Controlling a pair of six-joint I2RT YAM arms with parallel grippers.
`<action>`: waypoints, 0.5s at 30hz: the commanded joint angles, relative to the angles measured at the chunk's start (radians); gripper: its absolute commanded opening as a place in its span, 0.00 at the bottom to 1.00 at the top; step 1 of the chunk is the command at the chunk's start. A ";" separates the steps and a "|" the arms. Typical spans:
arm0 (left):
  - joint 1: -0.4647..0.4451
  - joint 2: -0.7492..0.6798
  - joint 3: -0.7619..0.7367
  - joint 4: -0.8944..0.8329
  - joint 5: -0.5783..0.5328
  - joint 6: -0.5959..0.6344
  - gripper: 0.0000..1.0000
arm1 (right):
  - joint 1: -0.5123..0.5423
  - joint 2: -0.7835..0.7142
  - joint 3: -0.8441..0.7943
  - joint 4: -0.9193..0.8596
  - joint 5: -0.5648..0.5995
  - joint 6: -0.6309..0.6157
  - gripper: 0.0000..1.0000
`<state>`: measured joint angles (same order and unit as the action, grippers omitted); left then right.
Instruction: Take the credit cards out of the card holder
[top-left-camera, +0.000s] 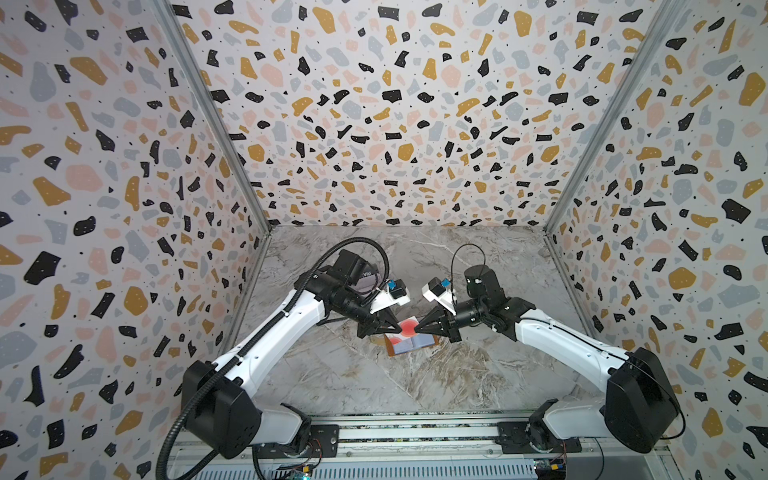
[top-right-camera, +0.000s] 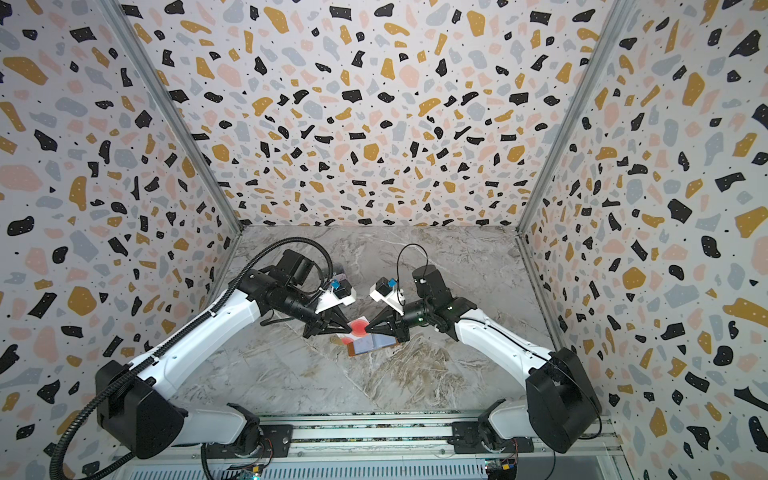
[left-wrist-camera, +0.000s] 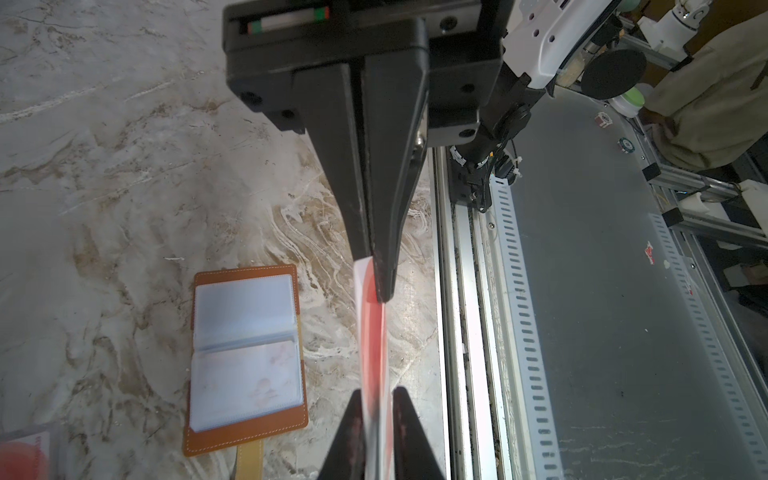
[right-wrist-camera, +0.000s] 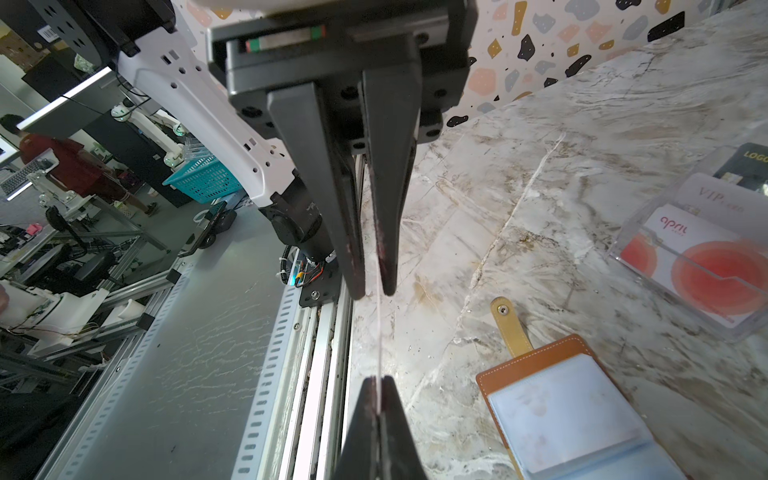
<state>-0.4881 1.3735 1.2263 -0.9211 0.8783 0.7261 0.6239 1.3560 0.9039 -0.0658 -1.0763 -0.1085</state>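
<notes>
Your right tool (left-wrist-camera: 374, 274) is pressed together on one end of a white, red-circled card (left-wrist-camera: 372, 332), held clear of the worktop (right-wrist-camera: 540, 166). Your left tool (right-wrist-camera: 372, 293) straddles the opposite end, jaws narrowly apart; you can't tell whether it bites. Beneath both tools the holder (left-wrist-camera: 249, 353) lies open, sleeves up. Beyond its strap (right-wrist-camera: 513, 328) a clear case (right-wrist-camera: 685, 299) holds more cards (right-wrist-camera: 681, 245), mostly hidden by your left arm (top-left-camera: 299, 316) in both top views.

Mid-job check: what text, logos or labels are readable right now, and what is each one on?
"april": white card with red circles, in the clear case; the line under it is blurred.
"VIP": pale card behind it.
"LOGO": black card behind that.
"Vip": dark grey card, half hidden by the left arm, in a top view.
Barcode sticker on black arm housing: unreadable.
</notes>
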 joint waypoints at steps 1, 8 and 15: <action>-0.002 -0.001 0.023 -0.026 0.023 0.016 0.08 | 0.008 0.000 -0.004 0.025 0.005 0.013 0.00; 0.000 -0.008 -0.004 0.052 -0.057 -0.051 0.00 | -0.004 -0.016 -0.015 0.035 0.067 0.048 0.43; 0.036 -0.059 -0.064 0.306 -0.325 -0.215 0.00 | -0.085 -0.107 -0.097 0.084 0.197 0.117 0.59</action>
<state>-0.4751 1.3525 1.1885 -0.7586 0.6884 0.5964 0.5739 1.3094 0.8295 -0.0154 -0.9421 -0.0364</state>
